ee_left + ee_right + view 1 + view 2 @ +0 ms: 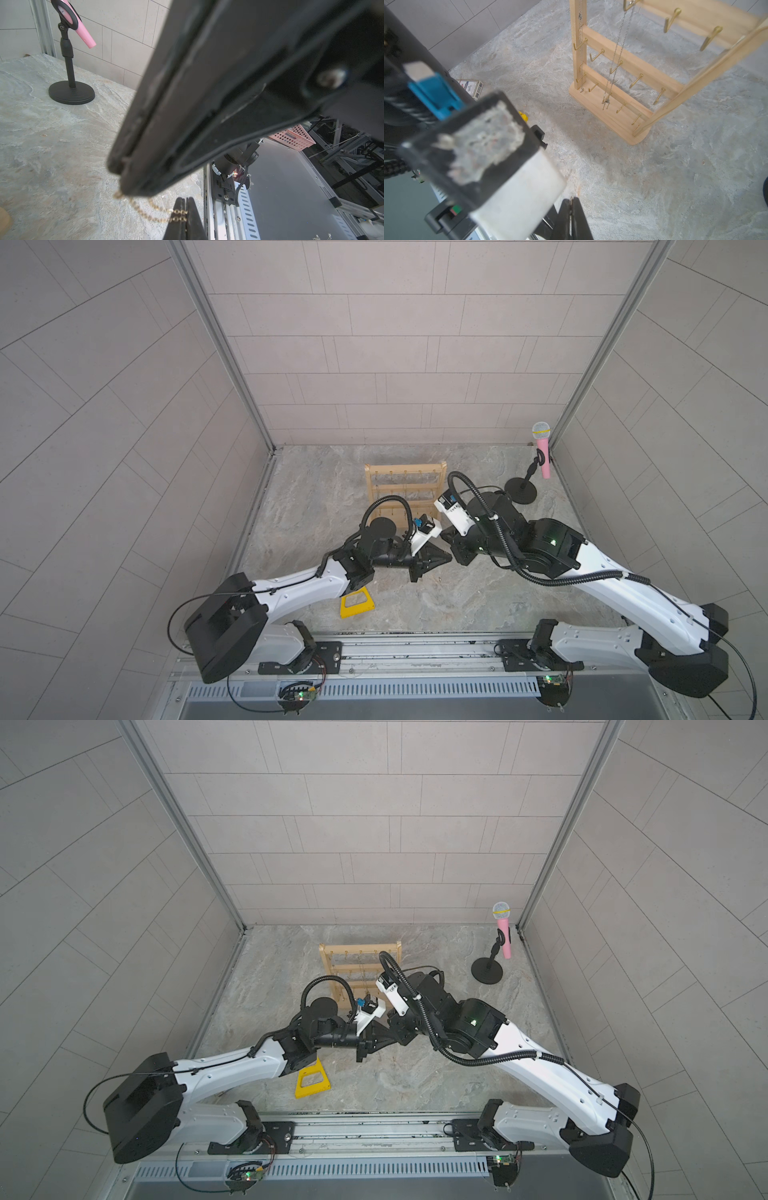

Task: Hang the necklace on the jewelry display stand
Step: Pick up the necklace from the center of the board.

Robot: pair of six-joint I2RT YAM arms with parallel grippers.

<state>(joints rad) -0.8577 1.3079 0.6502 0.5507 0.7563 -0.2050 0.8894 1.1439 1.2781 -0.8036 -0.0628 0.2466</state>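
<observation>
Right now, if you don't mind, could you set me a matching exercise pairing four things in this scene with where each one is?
Things:
1. gold necklace
2. pink microphone
3. yellow frame
4. jewelry display stand

Places:
A. lying flat on the table, near its front edge
B. standing upright toward the back
C. pinched between the left gripper and the right gripper
D. clipped in a black stand by the far corner

Pairs: 1-C, 2-D, 3-A, 4-B

Colours you see here:
gold necklace (175, 212), pale wood jewelry display stand (405, 470), grey marbled surface (457, 605), pink microphone (544, 460), yellow frame (356, 612).
</observation>
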